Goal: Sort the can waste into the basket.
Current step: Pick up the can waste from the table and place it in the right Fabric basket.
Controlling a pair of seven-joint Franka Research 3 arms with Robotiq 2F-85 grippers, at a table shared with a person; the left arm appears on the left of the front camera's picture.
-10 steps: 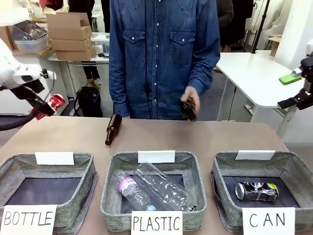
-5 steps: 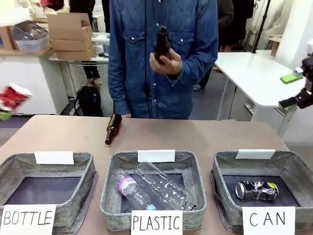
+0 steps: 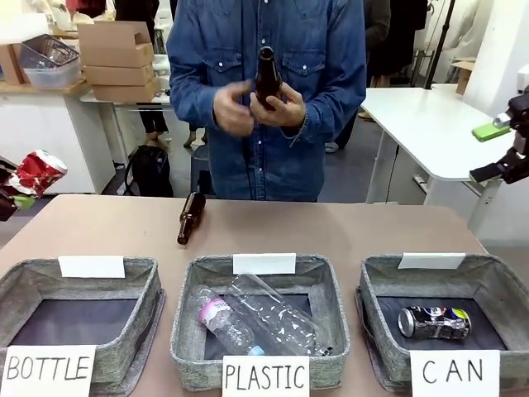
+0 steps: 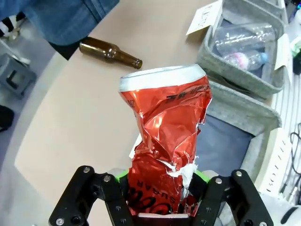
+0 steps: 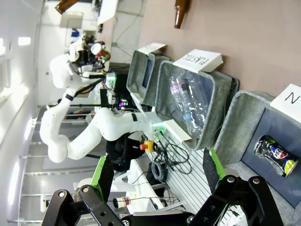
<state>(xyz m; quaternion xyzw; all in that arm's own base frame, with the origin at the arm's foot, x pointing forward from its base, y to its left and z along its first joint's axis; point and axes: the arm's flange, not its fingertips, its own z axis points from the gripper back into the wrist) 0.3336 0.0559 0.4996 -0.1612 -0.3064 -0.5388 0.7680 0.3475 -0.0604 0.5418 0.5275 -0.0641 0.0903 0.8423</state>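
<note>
A crushed red and silver can point(image 4: 167, 136) stands up between the fingers of my left gripper point(image 4: 164, 197), which is shut on its lower end. From the front, that can point(image 3: 35, 172) hangs at the far left edge, above the table's left end, with the left gripper point(image 3: 10, 201) just below it. A dark printed can point(image 3: 434, 322) lies on its side in the grey basket point(image 3: 369, 310) marked "CAN". My right gripper point(image 3: 492, 153) is raised at the far right, open and holding nothing. In its wrist view the right gripper point(image 5: 157, 172) looks down on the dark can point(image 5: 276, 155).
A person in a denim shirt holds a brown bottle point(image 3: 266, 78) at chest height with both hands. Another brown bottle point(image 3: 191, 217) lies on the table beyond the bins. The "PLASTIC" bin point(image 3: 186, 322) holds clear bottles; the "BOTTLE" bin point(image 3: 149, 306) is on the left.
The person lifted the brown bottle from table height to the chest and brought the other hand to it. My left gripper swung outward to the left edge with the red can.
</note>
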